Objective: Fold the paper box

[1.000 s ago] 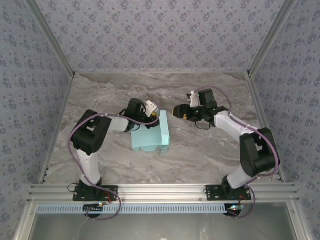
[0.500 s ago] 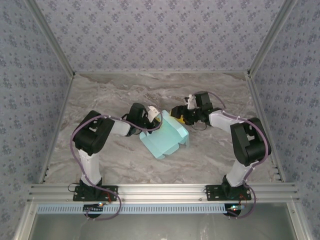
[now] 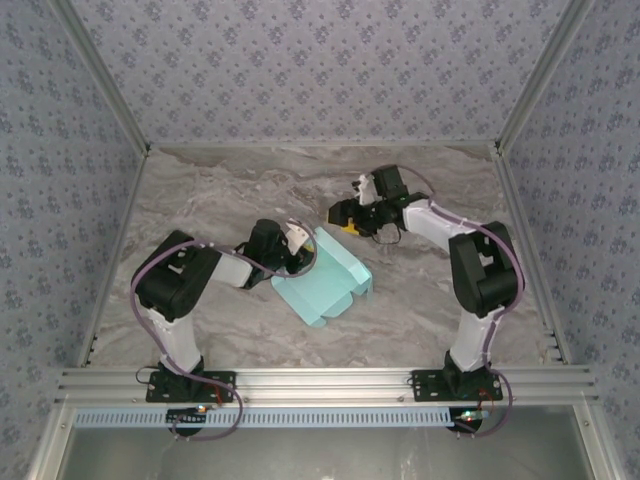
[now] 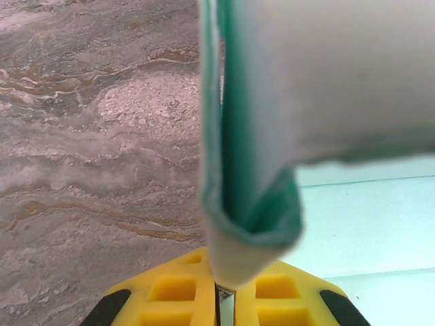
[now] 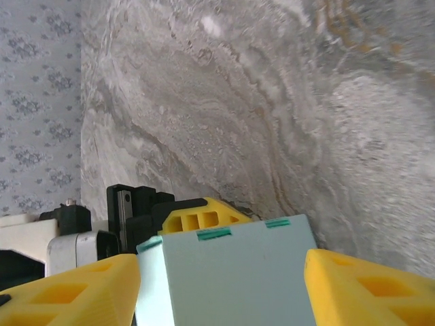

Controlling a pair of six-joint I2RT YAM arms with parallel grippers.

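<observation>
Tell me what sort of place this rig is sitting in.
Probably a purpose-built robot test booth rather than a home: floral-patterned panels wall in a marble-look tabletop, an aluminium rail at the near edge carries the left arm and right arm, and a pale blue paper box lies between them.

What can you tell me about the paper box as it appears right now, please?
The box is pale light-blue thin card, partly folded, with creased panels and a notched near edge. It sits skewed near the middle of the marble table. The left end effector is shut on its far-left edge, where the card doubles over and shows green inside. The right end effector stands open at its far corner; whether it touches the card is unclear.
</observation>
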